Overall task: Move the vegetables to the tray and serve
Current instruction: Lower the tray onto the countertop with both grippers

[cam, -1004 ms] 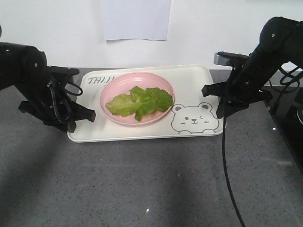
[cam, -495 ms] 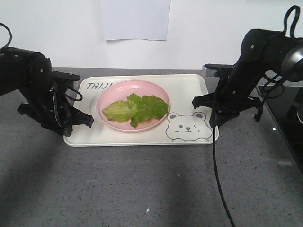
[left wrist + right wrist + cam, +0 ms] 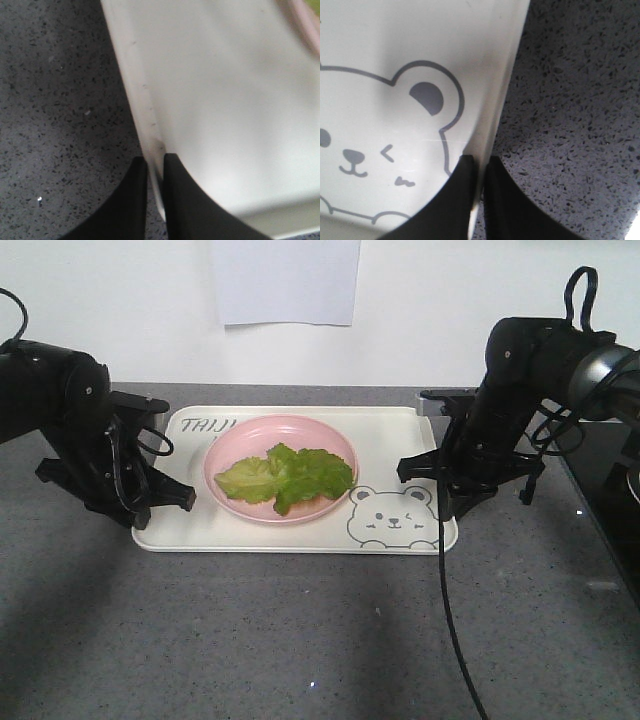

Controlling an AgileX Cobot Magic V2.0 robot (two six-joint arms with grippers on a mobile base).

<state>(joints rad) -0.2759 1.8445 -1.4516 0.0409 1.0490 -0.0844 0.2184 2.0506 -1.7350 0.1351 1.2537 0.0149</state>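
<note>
The large cream-white rectangular plastic tray (image 3: 390, 440) with grey lettering and a winking bear face lies on the speckled dark grey stone surface (image 3: 300, 640), toward its far side. On the tray's left-centre sits a round pink plate (image 3: 280, 466), and the crinkly green lettuce leaves (image 3: 285, 476) lie in that plate, not on the bare tray. The left pincer (image 3: 154, 170) is clamped on the tray's left rim, one black finger outside on the surface side and one inside. The right pincer (image 3: 479, 172) is likewise clamped on the tray's right rim just beside the bear's ear, its fingers straddling the edge. A white sheet of paper (image 3: 285, 280) hangs on the far wall.
</note>
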